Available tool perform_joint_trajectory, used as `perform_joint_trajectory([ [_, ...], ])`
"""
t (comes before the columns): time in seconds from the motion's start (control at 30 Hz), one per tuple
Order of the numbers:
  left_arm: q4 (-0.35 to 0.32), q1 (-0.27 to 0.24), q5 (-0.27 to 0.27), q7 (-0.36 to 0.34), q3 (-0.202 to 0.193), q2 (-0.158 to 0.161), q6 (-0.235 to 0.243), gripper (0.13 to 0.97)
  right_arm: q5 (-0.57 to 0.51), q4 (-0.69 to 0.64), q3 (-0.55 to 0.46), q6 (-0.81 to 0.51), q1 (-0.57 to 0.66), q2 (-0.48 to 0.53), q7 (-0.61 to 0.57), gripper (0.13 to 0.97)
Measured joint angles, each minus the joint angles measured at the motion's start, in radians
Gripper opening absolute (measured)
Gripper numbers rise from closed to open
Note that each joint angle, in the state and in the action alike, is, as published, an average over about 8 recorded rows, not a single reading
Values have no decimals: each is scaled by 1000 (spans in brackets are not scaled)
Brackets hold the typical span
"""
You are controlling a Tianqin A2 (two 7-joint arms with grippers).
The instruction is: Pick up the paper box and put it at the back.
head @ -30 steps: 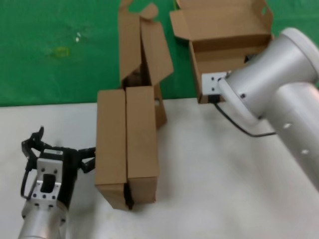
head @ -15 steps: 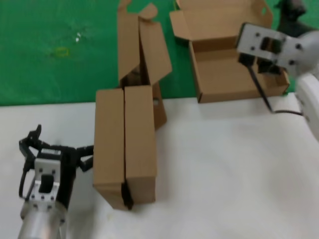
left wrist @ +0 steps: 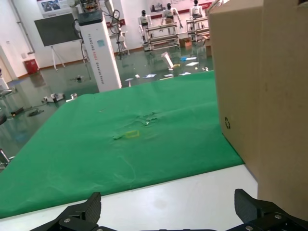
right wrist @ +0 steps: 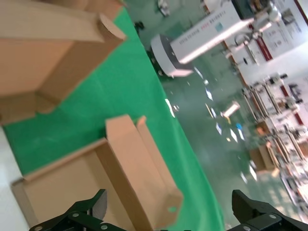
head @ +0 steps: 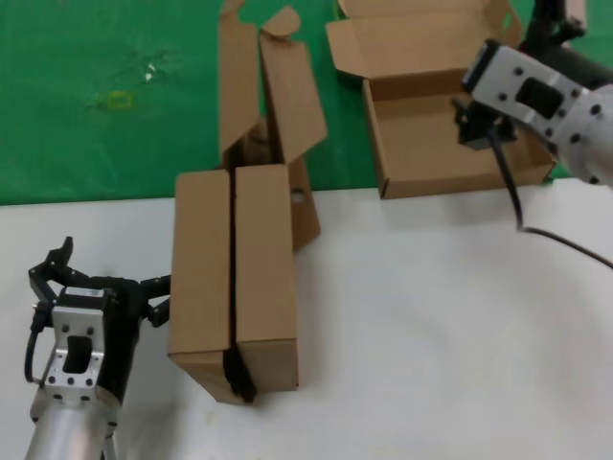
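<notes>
Head view, paper box (head: 450, 144) open on green cloth (head: 105, 105), nothing inside

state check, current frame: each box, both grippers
paper box: lid open, empty, on the green cloth.
two tall cartons: side by side on the white table, top flaps open.
left gripper: jaws open, beside the cartons.
right gripper: jaws open, above the paper box.

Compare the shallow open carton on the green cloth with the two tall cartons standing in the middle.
The paper box lies flat as an open tray with its lid folded back; the two tall cartons stand side by side.
It rests wholly on the green cloth; their near ends sit on the white table.
All are plain brown cardboard.
</notes>
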Motion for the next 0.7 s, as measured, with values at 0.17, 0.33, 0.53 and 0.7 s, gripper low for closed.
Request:
perform_joint_trajectory([
  [0.17, 2, 2, 11, -18, -16, -1, 16, 966, 102, -26, 5, 72, -37, 5, -39, 913],
  [0.33, 5, 4, 23, -38, -34, -1, 34, 966, 214, -54, 12, 151, -77, 10, -83, 927],
  [0.53, 8, 6, 38, -64, -57, -2, 57, 966, 354, -90, 19, 250, -129, 16, -137, 956],
  [0.7, 11, 8, 51, -85, -75, -3, 75, 966, 470, -119, 25, 331, -170, 21, -182, 966],
])
